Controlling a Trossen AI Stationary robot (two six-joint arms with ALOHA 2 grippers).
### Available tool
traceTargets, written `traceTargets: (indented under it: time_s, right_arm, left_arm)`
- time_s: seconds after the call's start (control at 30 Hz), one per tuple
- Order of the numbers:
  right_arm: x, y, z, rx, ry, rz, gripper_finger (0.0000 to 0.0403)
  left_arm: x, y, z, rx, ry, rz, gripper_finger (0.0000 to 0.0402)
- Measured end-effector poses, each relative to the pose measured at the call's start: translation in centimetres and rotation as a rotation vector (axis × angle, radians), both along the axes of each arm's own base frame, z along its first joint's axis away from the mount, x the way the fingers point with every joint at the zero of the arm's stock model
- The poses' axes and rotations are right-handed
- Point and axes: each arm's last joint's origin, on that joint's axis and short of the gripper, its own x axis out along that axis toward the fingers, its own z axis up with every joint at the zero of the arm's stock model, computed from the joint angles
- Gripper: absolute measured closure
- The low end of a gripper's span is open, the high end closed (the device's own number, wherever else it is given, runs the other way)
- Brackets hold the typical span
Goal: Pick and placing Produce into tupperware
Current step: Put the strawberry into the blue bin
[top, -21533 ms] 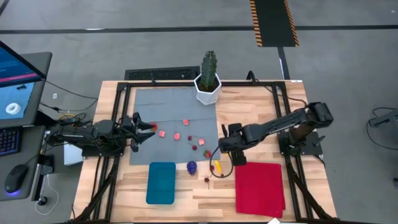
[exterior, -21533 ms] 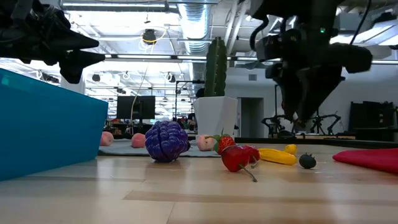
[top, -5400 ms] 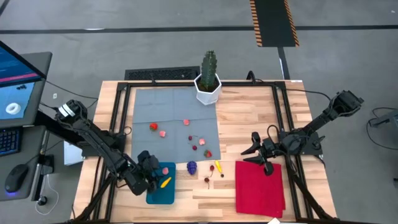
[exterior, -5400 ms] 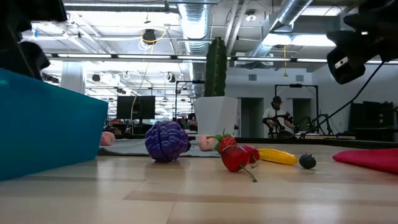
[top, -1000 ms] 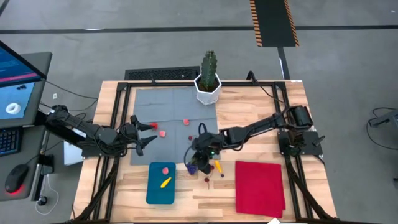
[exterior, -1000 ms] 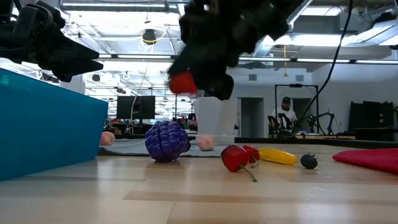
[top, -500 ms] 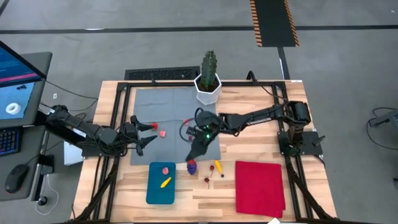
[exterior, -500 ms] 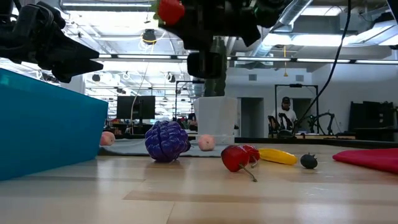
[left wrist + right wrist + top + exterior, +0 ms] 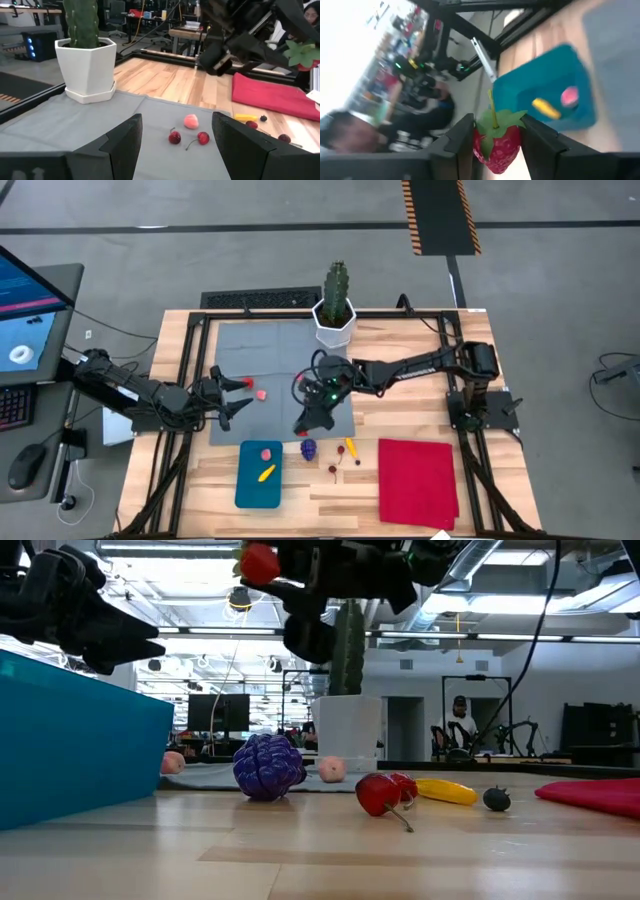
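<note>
A glossy plastic strawberry (image 9: pixel 496 142) hung above the pale wooden worktop (image 9: pixel 400 350), matt grey mat (image 9: pixel 270 355) and red cloth (image 9: pixel 418 480).

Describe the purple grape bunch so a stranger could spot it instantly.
Start at the teal tupperware near the table's front edge. Just beyond its right corner, on bare wood, sits the purple grape bunch. It is the only purple, knobbly piece; its neighbours are red or yellow.

We count one shallow teal-blue rectangular plastic container (image 9: pixel 246 488), with two toy pieces in it: one pink (image 9: pixel 266 452) and one yellow (image 9: pixel 265 474). On the table there is one purple toy grape bunch (image 9: pixel 308 448), one green cactus in a white pot (image 9: pixel 336 298), one flat red cloth (image 9: pixel 417 483) and one grey mat (image 9: pixel 270 350). We see one red toy strawberry with a green leafy cap (image 9: pixel 496 145) and four red cherries on stems (image 9: pixel 174 137).
</note>
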Motion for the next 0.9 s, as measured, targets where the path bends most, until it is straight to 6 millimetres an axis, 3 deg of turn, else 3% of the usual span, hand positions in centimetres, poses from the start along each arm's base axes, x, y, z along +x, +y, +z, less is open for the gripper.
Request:
traceTargets:
  time_s: [0.3,0.67,0.77,0.9]
  right_arm:
    - [0.3,2.1,-0.3,-0.583,-0.319,-0.046,0.0233]
    - [0.0,6.5,0.6,-1.392,-0.375,-0.258,0.0241]
    - [-0.2,7.3,0.9,-1.486,-0.361,-0.274,0.0234]
    - [0.1,7.8,1.9,-1.435,-0.38,-0.311,0.023]
  left_arm:
    - [0.0,0.0,0.0,-0.024,-0.006,0.002,0.0171]
    - [0.0,0.0,0.0,-0.026,-0.01,0.003,0.0171]
    - [0.0,0.0,0.0,-0.026,-0.01,0.003,0.0171]
    - [0.0,0.0,0.0,-0.026,-0.01,0.004,0.0171]
